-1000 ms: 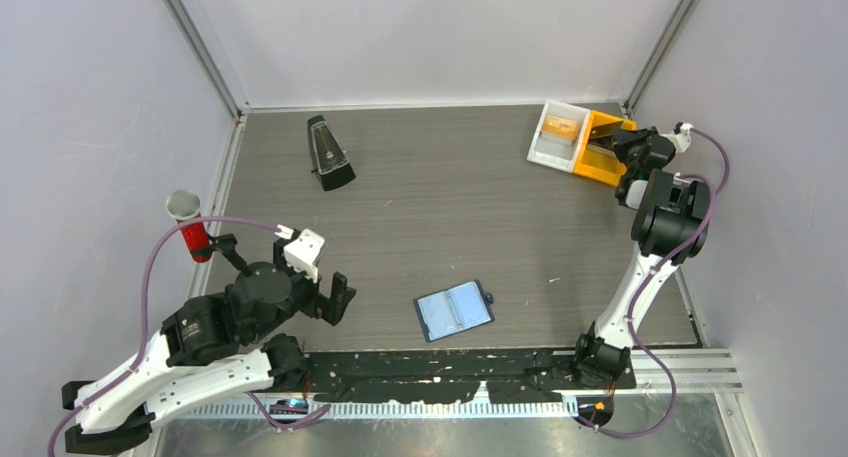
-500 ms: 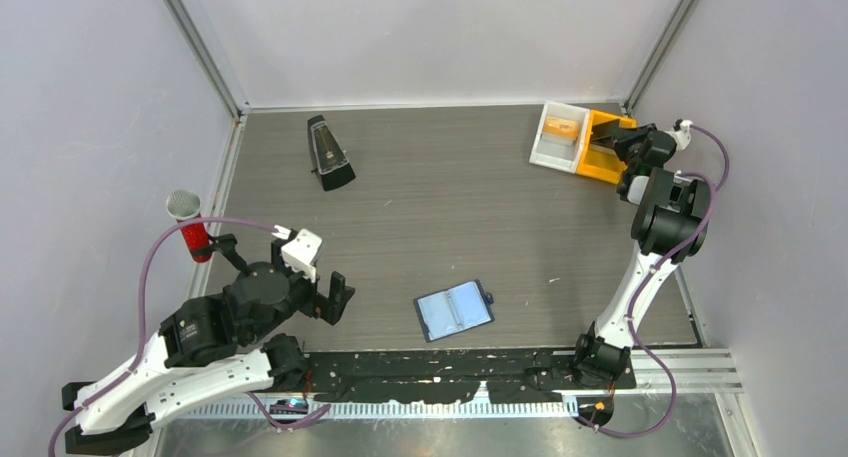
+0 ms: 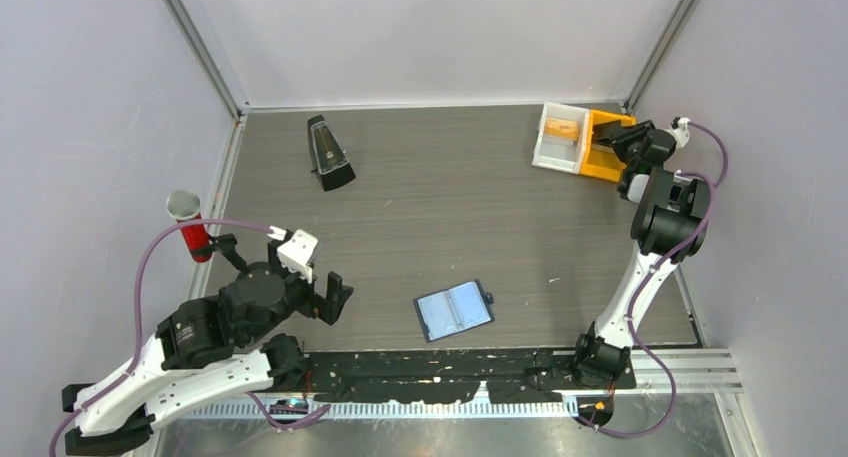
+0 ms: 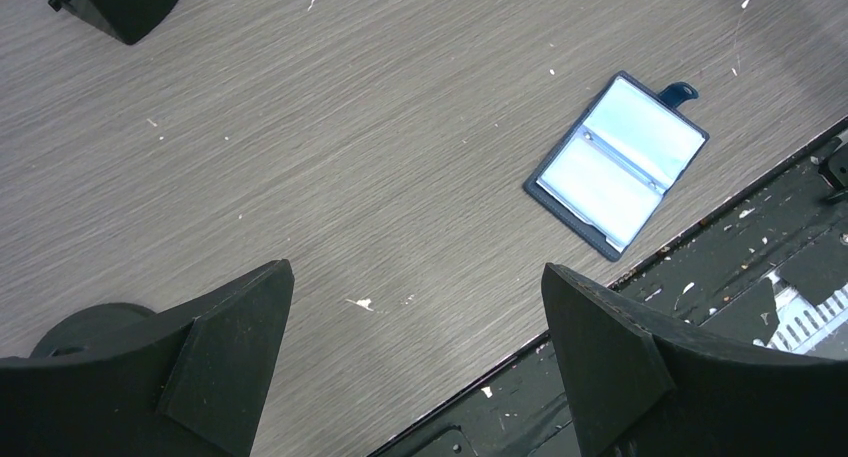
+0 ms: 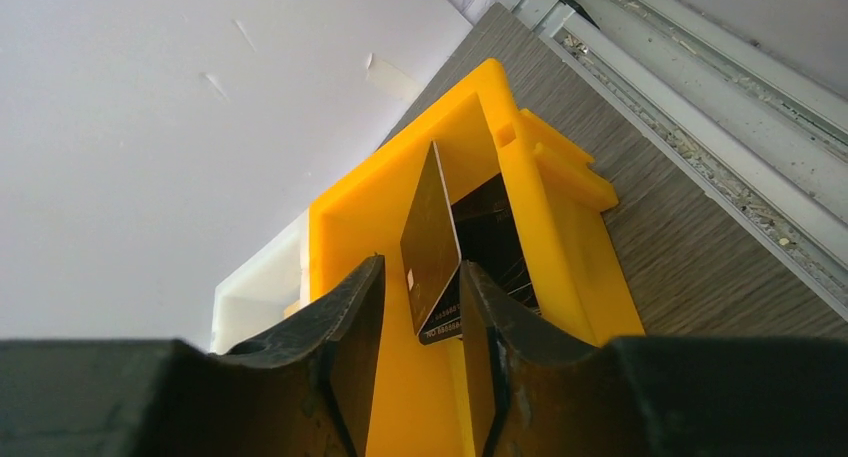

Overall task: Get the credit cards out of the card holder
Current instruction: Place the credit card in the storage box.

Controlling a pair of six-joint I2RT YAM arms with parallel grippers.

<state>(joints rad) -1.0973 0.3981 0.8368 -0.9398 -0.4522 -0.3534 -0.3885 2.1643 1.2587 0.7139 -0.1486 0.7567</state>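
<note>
The card holder (image 3: 454, 310) lies open on the table near the front edge, light blue inside, snap tab to the right, and no card shows in it. It also shows in the left wrist view (image 4: 617, 162). My left gripper (image 4: 415, 269) is open and empty, hovering to the left of it (image 3: 335, 297). My right gripper (image 5: 422, 265) is at the yellow bin (image 5: 350, 217) at the back right (image 3: 612, 137). A dark credit card (image 5: 430, 237) stands on edge between its slightly parted fingers, leaning on the right one. Another dark card (image 5: 495, 227) lies in the bin.
A white bin (image 3: 555, 157) holding an orange block (image 3: 562, 129) adjoins the yellow bin (image 3: 600, 162). A black metronome (image 3: 328, 152) stands at the back left. A red microphone (image 3: 190, 227) stands at the left edge. The black rail runs along the front.
The two bins have shifted a little to the right with the right gripper. The left arm has barely moved.
</note>
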